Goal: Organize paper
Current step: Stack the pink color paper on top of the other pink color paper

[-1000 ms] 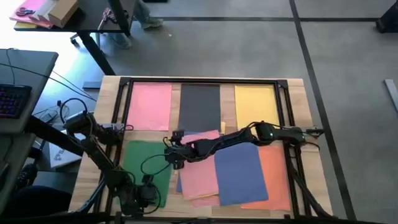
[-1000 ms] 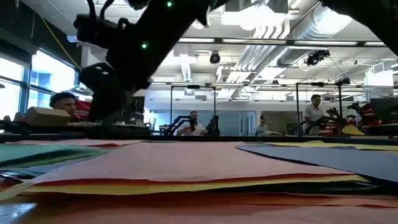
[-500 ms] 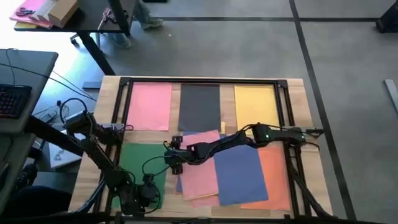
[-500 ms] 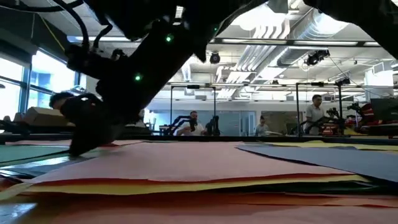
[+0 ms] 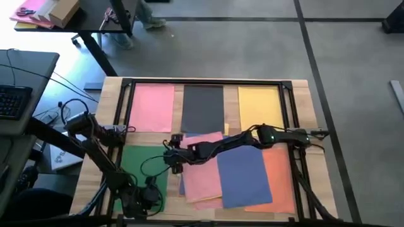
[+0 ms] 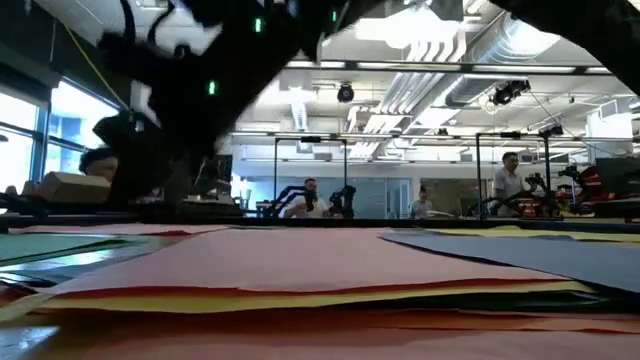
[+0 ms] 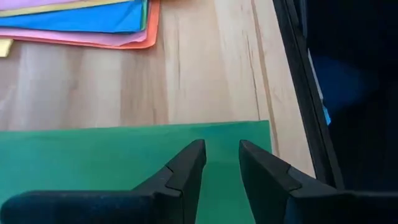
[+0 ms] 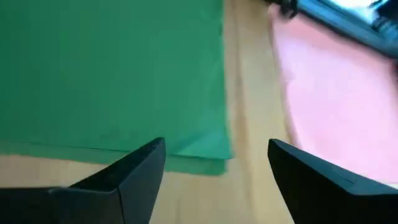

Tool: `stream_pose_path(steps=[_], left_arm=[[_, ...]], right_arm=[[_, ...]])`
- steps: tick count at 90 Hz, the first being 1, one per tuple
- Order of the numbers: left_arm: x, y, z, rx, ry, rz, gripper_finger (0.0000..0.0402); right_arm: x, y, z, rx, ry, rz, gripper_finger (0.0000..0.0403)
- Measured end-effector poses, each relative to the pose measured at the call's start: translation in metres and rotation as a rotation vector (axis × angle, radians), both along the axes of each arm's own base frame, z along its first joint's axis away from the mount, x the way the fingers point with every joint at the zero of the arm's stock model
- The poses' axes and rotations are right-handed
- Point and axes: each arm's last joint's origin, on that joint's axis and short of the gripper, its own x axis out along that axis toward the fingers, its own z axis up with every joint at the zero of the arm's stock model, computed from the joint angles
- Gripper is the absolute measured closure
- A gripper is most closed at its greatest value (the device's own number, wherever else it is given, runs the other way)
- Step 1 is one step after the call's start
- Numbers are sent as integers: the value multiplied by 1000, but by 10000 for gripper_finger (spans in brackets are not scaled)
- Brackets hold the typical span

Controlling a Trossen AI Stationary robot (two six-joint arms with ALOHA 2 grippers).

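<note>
You have four colours laid out apart on the table [image 5: 303, 94]: pink [image 5: 151, 108], grey [image 5: 202, 108] and yellow [image 5: 259, 106] along the far row, green [image 5: 146, 170] near the left arm. The rest is still a loose pile [image 5: 237, 176] of pink, blue and orange in the near middle, so roughly half remains. Your right gripper [image 5: 169, 153] hangs released, fingers spread, above the gap between green and pink. Your left gripper [image 7: 221, 163] waits over the green sheets, fingers slightly apart, holding nothing. No readable writing anywhere.
</note>
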Motion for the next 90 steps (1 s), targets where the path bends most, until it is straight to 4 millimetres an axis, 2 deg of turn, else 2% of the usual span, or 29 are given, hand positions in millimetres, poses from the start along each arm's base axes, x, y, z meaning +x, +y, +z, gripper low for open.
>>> stream_pose_path(steps=[18,28,35,50,69,77,90], left_arm=[[-4,11,33,2,-114,16,310],[-4,17,51,45,-249,52,310],[0,18,59,79,-340,81,310],[20,23,50,139,-349,39,310],[72,40,23,119,-316,25,310],[90,46,10,136,-291,2,310],[112,51,-7,162,-239,-35,310]], right_arm=[[-15,35,49,-75,54,81,133],[-37,72,68,-76,72,154,139],[-58,96,70,-79,115,165,151],[-104,121,54,-105,241,34,177],[-155,138,14,-78,348,-139,186],[-167,137,-3,-24,380,-181,186],[-175,132,-15,57,377,-220,187]])
